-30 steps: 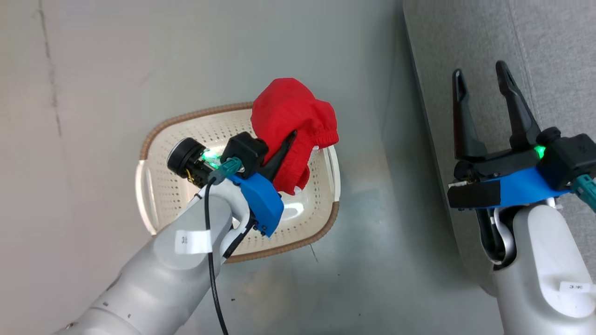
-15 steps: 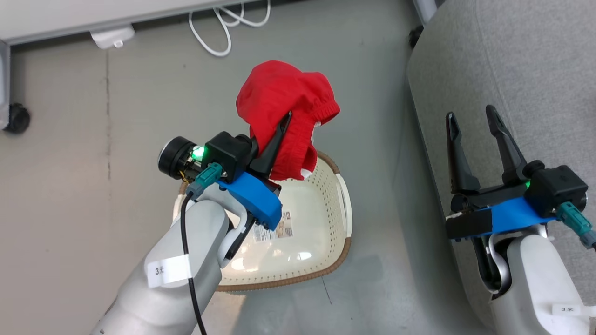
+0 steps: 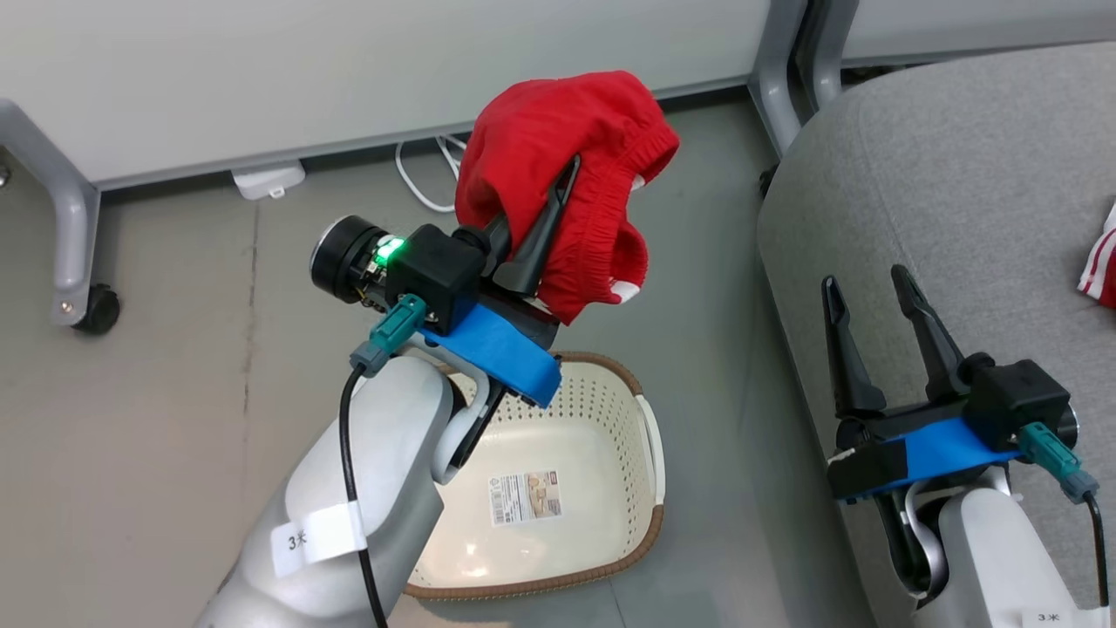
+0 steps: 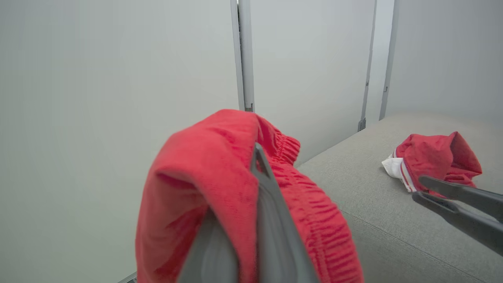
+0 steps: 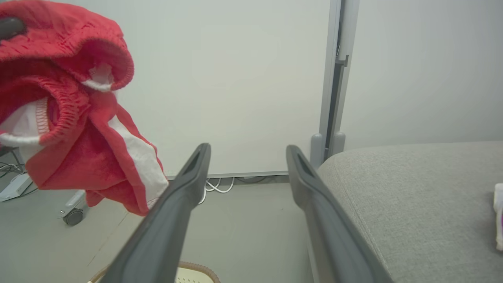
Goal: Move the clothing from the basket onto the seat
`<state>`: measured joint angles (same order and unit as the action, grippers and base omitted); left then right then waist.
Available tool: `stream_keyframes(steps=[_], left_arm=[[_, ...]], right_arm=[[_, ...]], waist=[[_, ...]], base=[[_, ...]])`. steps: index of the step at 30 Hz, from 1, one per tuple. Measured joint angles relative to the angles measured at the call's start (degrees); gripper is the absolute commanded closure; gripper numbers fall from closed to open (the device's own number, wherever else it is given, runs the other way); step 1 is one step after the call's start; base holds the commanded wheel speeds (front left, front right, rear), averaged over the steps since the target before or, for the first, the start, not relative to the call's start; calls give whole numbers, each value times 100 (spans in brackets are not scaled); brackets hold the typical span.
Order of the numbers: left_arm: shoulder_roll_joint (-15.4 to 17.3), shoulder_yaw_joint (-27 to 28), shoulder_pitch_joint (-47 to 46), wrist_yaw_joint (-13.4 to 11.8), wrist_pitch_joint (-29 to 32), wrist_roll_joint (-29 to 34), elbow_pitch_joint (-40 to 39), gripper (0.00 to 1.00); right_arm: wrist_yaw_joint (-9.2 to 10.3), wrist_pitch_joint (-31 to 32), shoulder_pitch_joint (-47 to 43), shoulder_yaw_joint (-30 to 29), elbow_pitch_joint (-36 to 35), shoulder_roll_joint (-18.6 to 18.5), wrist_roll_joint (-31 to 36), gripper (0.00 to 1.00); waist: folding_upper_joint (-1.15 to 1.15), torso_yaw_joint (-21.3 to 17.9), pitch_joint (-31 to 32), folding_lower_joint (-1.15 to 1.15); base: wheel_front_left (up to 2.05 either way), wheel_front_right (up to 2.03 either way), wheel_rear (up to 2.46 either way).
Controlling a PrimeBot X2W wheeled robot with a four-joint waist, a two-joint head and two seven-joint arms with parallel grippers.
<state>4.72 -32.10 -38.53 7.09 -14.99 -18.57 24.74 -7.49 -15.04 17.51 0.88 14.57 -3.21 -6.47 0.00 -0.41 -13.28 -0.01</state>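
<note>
Head view: your left claw (image 3: 565, 179) is clamped tight on the red shorts (image 3: 532, 139). One dark finger lies across the outside of the bundle; the other is buried in the fabric. The shorts hang bunched in the air, with the elastic waistband turned toward the seat (image 3: 959, 174) and a bit of white trim at the lower edge. They are lifted clear of the basket (image 3: 602, 419). It sits on the floor (image 3: 174, 392) below, nearer the robot and partly behind the left forearm. The basket's bottom shows its label (image 3: 526, 495). A strip of floor separates the basket from the seat on its right.

Your right claw (image 3: 863, 279) has its fingers spread wide with nothing between them. It is held over the seat's near left edge, fingers pointing up the view.

A second garment (image 3: 1103, 262), red with white stripes, lies on the seat at the far right edge of the view, well apart from the shorts.

Left wrist view: the shorts drape over the pinched fingers. The second garment sits crumpled on the cushion beyond, white part toward the camera. The right claw's tips cross in front of it; whether they touch it you cannot tell.

Right wrist view: the shorts hang at upper left, white trim showing. Between the open fingers you see a pale wall panel (image 5: 235, 78) and a white cable (image 5: 218, 186) on the floor.
</note>
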Motion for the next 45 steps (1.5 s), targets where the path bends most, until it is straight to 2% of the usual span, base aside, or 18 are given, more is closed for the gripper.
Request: stream_keyframes(steps=[11, 21, 35, 45], left_arm=[[-76, -146, 75, 32, 0, 131, -327, 100], [-41, -324, 91, 33, 0, 91, -405, 100], [-34, -573, 84, 34, -1, 46, -427, 100], [-83, -839, -16, 34, 0, 48, -534, 100]], right_arm=[[0, 0, -338, -16, 67, 18, -21, 0], [0, 0, -474, 86, 64, 25, -13, 0], [0, -1, -92, 950, -29, -141, 43, 0], [0, 0, 546, 1466, 294, -315, 97, 0]], waist=[[0, 46, 559, 0], [0, 70, 726, 0], [0, 145, 619, 1], [0, 280, 455, 1]], base=[[0, 0, 0], [0, 0, 0], [0, 0, 0], [0, 0, 0]])
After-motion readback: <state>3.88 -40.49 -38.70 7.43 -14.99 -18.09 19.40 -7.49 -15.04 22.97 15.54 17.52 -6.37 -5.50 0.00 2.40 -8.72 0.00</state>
